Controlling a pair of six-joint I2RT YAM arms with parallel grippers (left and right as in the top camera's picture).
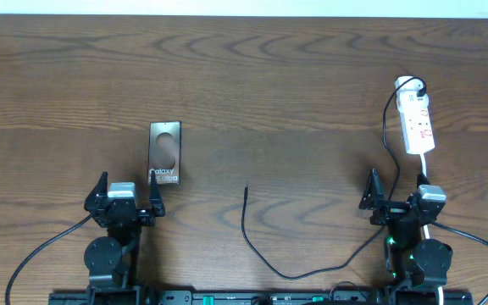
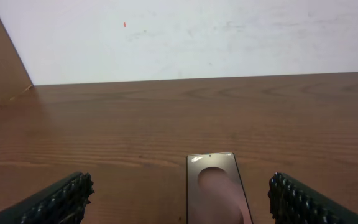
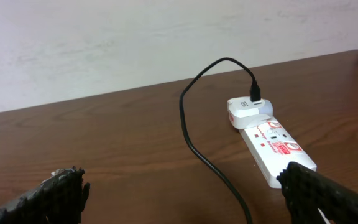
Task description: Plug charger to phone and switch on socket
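Charger (image 1: 244, 216) tip loose on table (image 1: 295, 102), between phone (image 1: 165, 153) and socket (image 1: 417, 123)

White lettering on the brown phone (image 1: 165, 153) reads "Galaxy", with "Ultra" on the line beneath. Red markings on the white socket (image 1: 417, 121) are too small to read.

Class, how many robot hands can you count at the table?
2. The left hand, open, sits at the near edge just short of the phone; the right hand, open, sits short of the socket. None appears hidden.
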